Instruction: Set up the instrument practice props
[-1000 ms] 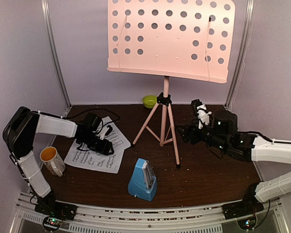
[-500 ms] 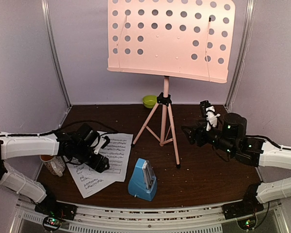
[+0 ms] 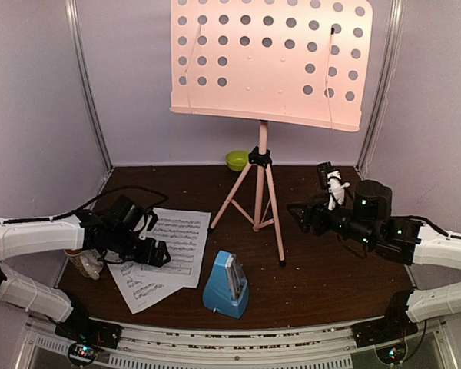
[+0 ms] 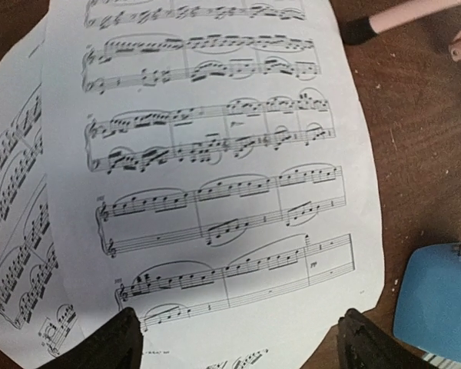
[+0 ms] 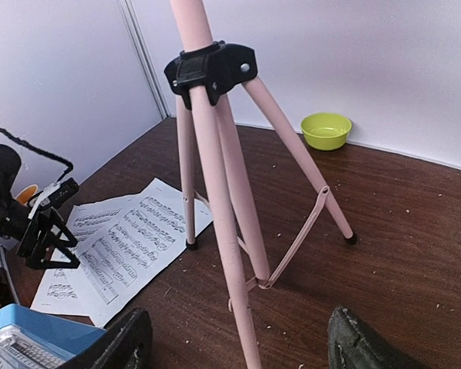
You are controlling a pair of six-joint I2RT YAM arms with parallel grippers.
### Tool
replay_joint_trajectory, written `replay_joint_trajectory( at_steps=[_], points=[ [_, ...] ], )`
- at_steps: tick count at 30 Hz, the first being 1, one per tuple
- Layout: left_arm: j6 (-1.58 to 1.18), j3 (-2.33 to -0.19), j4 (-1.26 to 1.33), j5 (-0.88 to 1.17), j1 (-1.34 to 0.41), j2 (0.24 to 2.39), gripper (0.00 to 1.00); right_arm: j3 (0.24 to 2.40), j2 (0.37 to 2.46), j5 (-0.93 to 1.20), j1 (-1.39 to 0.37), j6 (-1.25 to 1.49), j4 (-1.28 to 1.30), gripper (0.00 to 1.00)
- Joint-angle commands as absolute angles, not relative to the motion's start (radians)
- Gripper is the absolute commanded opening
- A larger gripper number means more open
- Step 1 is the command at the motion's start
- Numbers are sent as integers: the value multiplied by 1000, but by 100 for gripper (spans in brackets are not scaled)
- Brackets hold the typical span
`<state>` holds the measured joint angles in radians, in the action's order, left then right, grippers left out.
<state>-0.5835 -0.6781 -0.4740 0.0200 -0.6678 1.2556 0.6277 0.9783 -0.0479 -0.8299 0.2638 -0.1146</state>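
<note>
From above I count one pink music stand (image 3: 263,192) on three legs mid-bench, two music sheets (image 3: 177,242) lying overlapped to its left, one blue metronome (image 3: 227,286) upright near the front edge, one green bowl (image 3: 237,160) by the back wall and one mug (image 3: 83,265) half hidden behind my left arm. The bench (image 3: 338,269) lies open right of the stand. Left wrist view: the left pincer (image 4: 238,327) is spread wide just over the top sheet, gripping nothing. Right wrist view: the right pincer (image 5: 238,323) is also spread, facing the stand's legs but apart from them.
</note>
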Motion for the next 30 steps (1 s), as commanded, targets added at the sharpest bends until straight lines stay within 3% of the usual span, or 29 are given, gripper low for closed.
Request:
replay_joint_trajectory(
  at_steps=[1, 8, 20, 30],
  points=[
    [-684, -627, -409, 216, -482, 1195, 90, 679, 1007, 37, -853, 296, -64, 78],
    [-592, -697, -484, 302, -296, 1304, 90, 760, 1118, 109, -911, 291, -30, 75],
    [-474, -772, -390, 458, -105, 1522, 89, 751, 1134, 29, -929, 318, -13, 74],
    [-455, -778, -263, 633, -103, 1660, 82, 746, 1142, 14, -929, 318, -9, 74]
  ],
)
